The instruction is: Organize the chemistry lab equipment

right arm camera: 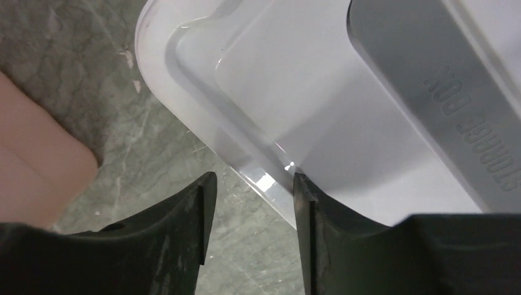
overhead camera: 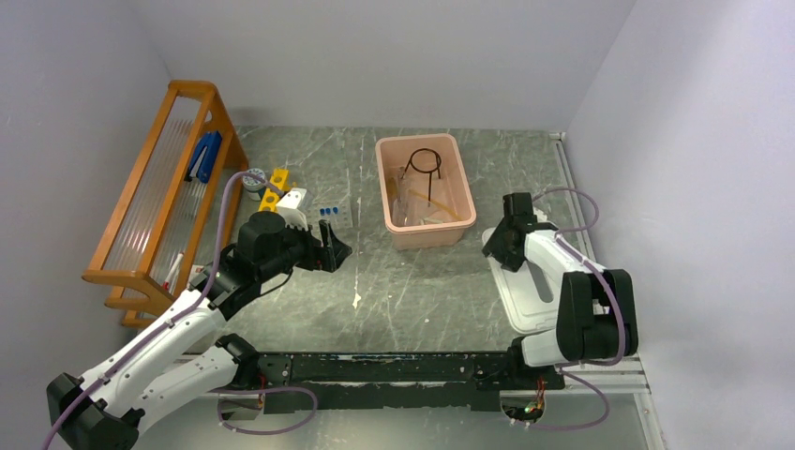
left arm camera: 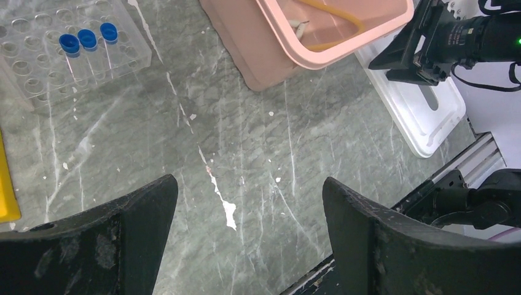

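Right wrist, right hand [right arm camera: 253, 179] astride white lid [right arm camera: 319, 110] rim, pink tub [right arm camera: 37, 178] cropped

Three blue-capped clear tubes [left arm camera: 87, 40] stand upright side by side in a clear holed rack [left arm camera: 126, 58] on the table's left. Just beyond it lies the yellow tube rack [overhead camera: 276, 185], set at a slant. Inside the pink tub [overhead camera: 386, 183] the black wire tripod [overhead camera: 429, 186] stands at the far end, and the tan rubber tubing [left arm camera: 338, 17] curves along the near wall.
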{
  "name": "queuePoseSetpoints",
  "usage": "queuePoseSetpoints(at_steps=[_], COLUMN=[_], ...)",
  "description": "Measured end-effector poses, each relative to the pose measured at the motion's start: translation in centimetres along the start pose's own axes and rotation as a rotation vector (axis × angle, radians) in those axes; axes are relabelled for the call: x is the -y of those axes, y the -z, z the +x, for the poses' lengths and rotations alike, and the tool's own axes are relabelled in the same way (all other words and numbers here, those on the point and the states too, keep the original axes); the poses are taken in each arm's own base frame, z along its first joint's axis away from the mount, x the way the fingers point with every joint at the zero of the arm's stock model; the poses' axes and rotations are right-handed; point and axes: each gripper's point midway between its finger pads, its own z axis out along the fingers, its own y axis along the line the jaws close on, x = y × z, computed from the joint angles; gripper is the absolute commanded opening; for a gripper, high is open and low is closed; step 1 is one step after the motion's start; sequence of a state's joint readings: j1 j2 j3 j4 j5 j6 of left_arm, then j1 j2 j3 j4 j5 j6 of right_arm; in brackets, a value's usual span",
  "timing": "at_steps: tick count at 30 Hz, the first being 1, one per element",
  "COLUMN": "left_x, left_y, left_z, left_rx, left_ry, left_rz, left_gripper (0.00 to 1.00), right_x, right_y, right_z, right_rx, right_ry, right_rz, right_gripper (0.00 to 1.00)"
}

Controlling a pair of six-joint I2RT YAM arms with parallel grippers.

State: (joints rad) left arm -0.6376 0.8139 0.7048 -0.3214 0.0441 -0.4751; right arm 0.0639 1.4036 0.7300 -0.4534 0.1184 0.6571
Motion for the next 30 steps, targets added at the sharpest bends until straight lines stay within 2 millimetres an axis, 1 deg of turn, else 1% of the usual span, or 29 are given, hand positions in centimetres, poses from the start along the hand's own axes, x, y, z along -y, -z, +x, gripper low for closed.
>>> queuePoseSetpoints(at_steps=[3,6,10,14,15,17,19,22,25,28,30], left_x=[-0.1,-0.1,-0.3,-0.3,-0.3,-0.4,-0.4,-0.4,-0.4,-0.4,-0.4], left_y=[0.0,0.0,0.0,0.0,0.0,0.0,0.0,0.1,0.1,0.1,0.0], left_z=[0.0,-0.1,-0.1,0.0,0.0,-0.1,-0.1,-0.2,-0.2,-0.2,-0.1], left_rx=[0.002,0.003,0.004,0.003,0.004,0.005,0.008,0.012,0.013,0.012,0.008], left_ry=[-0.001,-0.004,-0.005,-0.006,-0.006,-0.006,-0.006,-0.006,-0.006,-0.006,-0.006], left_rz=[-0.004,-0.007,-0.013,-0.016,-0.017,-0.018,-0.019,-0.019,-0.019,-0.020,-0.021], left_gripper=[0.91,0.91,0.91,0.91,0.91,0.91,0.91,0.91,0.91,0.91,0.91], right_x=[0.4,0.5,-0.1,-1.3,-1.8,-2.5,-3.0,-3.0,-2.6,-1.8,-1.7], right_y=[-0.4,-0.7,-1.1,-1.6,-1.9,-2.3,-2.6,-2.6,-2.5,-2.2,-1.9], right_z=[-0.1,-0.6,-2.0,-3.6,-4.2,-5.0,-5.3,-5.0,-4.1,-2.6,-2.1], right_rx=[0.004,0.014,0.042,0.049,0.053,0.056,0.059,0.053,0.038,0.019,0.014], right_ry=[0.042,0.073,0.092,0.092,0.091,0.090,0.089,0.092,0.092,0.097,0.098], right_rz=[0.037,0.053,0.059,0.058,0.055,0.051,0.046,0.047,0.052,0.055,0.046], right_gripper=[0.33,0.23,0.17,0.18,0.20,0.29,0.35,0.39,0.40,0.38,0.34])
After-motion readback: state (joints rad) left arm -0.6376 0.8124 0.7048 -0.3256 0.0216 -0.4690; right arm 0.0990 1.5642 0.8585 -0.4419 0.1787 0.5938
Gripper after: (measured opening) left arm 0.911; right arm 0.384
